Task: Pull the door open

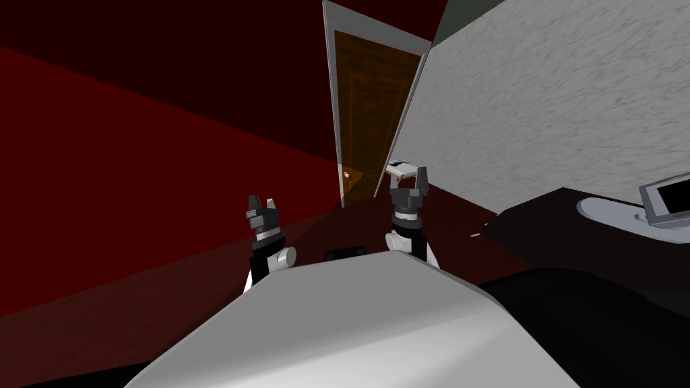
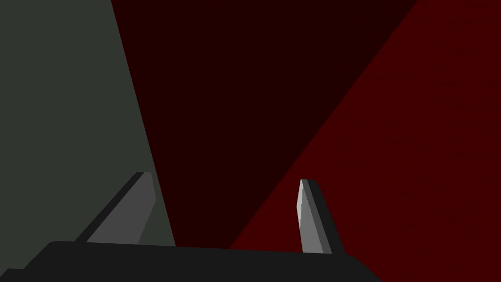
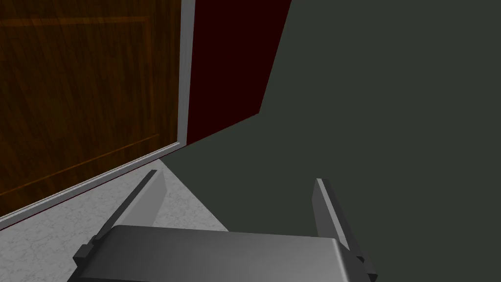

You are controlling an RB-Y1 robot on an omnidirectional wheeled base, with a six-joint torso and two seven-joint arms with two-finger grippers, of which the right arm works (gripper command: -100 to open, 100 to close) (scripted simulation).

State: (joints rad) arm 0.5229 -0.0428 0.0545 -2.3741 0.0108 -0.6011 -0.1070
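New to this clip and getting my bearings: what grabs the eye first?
A brown door in a grey frame stands ahead, between a deep red wall on the left and a speckled white wall on the right. Its small knob is at its left edge. Nearer, the left end effector and right end effector are raised, both open and empty.

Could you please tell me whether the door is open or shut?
Shut: the brown door fills its grey frame, no gap.
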